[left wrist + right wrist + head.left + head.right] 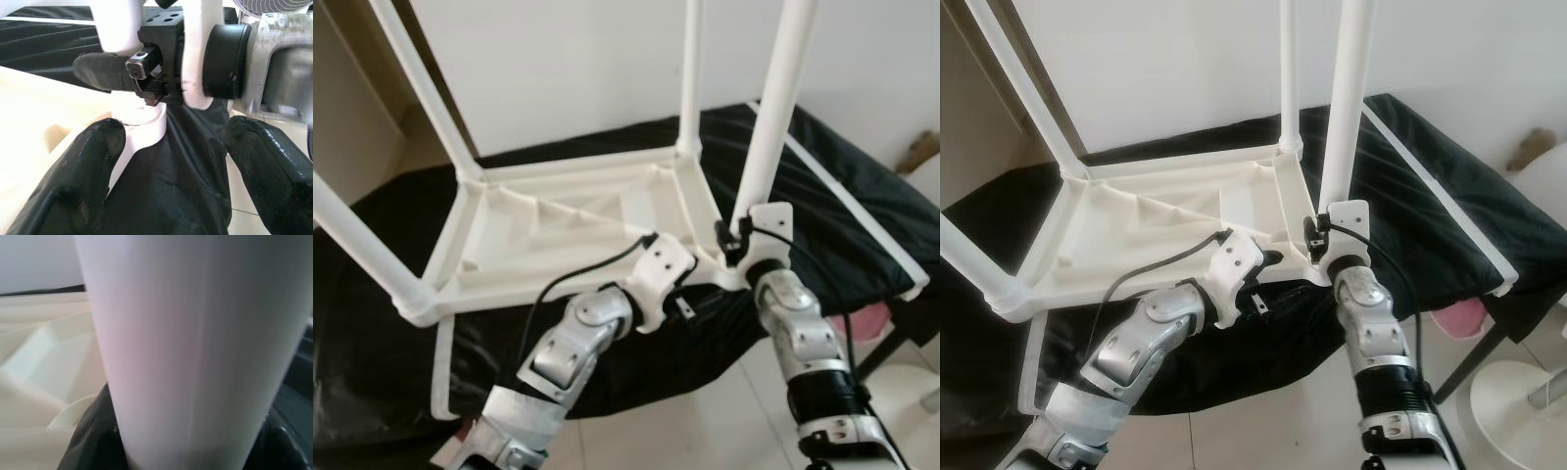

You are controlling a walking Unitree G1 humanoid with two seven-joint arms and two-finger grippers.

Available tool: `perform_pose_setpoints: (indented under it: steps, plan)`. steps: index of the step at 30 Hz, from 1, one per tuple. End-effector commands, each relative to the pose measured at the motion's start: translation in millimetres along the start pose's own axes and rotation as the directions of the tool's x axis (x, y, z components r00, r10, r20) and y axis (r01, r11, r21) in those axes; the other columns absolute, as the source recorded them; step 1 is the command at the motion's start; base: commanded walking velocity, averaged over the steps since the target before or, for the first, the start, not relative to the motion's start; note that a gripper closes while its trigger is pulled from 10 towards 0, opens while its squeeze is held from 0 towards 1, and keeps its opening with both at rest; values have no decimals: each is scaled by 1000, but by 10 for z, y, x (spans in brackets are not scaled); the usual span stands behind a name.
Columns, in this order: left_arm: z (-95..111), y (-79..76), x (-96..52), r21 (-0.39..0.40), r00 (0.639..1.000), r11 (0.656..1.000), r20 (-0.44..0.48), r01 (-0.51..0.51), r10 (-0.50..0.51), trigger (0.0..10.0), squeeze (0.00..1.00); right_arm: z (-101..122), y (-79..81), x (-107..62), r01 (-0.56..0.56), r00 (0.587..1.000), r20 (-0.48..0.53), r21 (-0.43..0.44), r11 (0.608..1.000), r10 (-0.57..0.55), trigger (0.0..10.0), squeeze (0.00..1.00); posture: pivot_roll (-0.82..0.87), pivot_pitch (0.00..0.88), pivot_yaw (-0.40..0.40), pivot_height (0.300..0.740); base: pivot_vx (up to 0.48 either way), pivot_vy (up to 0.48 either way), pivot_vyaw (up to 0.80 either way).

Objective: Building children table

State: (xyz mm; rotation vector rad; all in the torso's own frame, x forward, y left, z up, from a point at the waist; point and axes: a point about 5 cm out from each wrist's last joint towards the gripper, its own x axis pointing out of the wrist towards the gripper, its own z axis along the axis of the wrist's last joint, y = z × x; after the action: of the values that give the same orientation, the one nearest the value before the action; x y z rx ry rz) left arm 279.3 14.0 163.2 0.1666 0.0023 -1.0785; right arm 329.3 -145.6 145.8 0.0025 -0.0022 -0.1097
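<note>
A white plastic children's table (558,235) lies upside down on a black-covered surface (822,196), with its white legs pointing up. My right gripper (736,240) is shut on the near right leg (773,108) just above its corner socket. In the right wrist view that leg (195,347) runs between the black fingers (93,440). My left gripper (1273,259) sits at the table's near rim beside that same corner, open. In the left wrist view, its fingers (83,166) stand wide apart around the socket (142,125), and the right gripper's finger (102,71) presses the leg.
The black cover (1430,186) has a white stripe along its right side and hangs over the near edge. A pink object (871,323) and a white round base (1518,401) are on the tiled floor at right. A white wall (568,69) stands behind.
</note>
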Motion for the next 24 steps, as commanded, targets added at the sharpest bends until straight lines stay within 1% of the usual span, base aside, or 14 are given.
perform_pose_setpoints:
  steps: [1,2,3,4,5,7,8,9,11,14,18,21,22,24]
  plan:
    - [-26,-47,-24,3,997,997,-15,71,-71,10000,0,-295,-169,-100,200,971,-139,37,979,-193,10000,0,-135,0,123,740,0,0,0]
    - [-26,-45,-28,4,997,997,-16,71,-71,10000,0,-323,-132,-139,257,957,-154,53,965,-247,10000,0,-135,0,123,740,0,0,0]
    - [-24,-42,-33,4,997,997,-16,71,-71,10000,0,-340,-37,-165,256,955,-172,66,964,-242,10000,0,-135,0,132,740,0,0,0]
    - [-24,-42,-33,4,997,997,-16,71,-71,10000,0,-340,-37,-165,256,955,-172,66,964,-242,10000,0,-135,0,132,740,0,0,0]
    - [-23,-41,-35,4,997,997,-17,71,-71,10000,0,-344,27,-173,237,958,-183,73,969,-221,10000,0,-135,0,132,740,0,0,0]
    - [-23,-41,-35,4,997,997,-17,71,-71,10000,0,-344,27,-173,237,958,-183,73,969,-221,10000,0,-135,0,132,740,0,0,0]
    - [-25,-46,-38,3,997,997,-18,73,-73,10000,0,-331,93,-177,201,967,-180,86,976,-183,10000,0,-138,0,141,740,0,0,0]
    - [-25,-55,-40,4,997,997,-19,79,-79,10000,0,-305,119,-180,180,972,-166,76,981,-165,10000,0,-139,0,143,740,0,0,0]
    - [-25,-70,-47,6,996,996,-21,90,-90,10000,0,-271,126,-190,177,974,-153,65,982,-165,10000,0,-142,0,146,740,0,0,0]
    - [-20,-47,-44,13,995,996,-25,92,-92,10000,0,-224,168,-192,184,976,-133,70,980,-174,10000,0,-143,0,152,740,0,0,0]
    - [-4,-50,-37,17,995,995,-22,98,-98,10000,0,-195,271,-200,128,986,-120,99,987,-116,10000,0,-146,0,158,740,0,0,0]
    - [-1,-59,-39,17,994,994,-20,103,-103,10000,0,-185,287,-206,115,988,-114,99,988,-104,10000,0,-146,0,158,740,0,0,0]
    - [7,-56,-36,17,994,994,-19,104,-104,10000,0,-164,292,-204,108,990,-99,92,990,-99,10000,161,-145,0,158,740,0,0,0]
    - [13,-53,-34,17,994,994,-18,104,-104,10000,0,-149,294,-204,104,991,-89,85,991,-97,10000,161,-145,0,158,740,0,0,0]
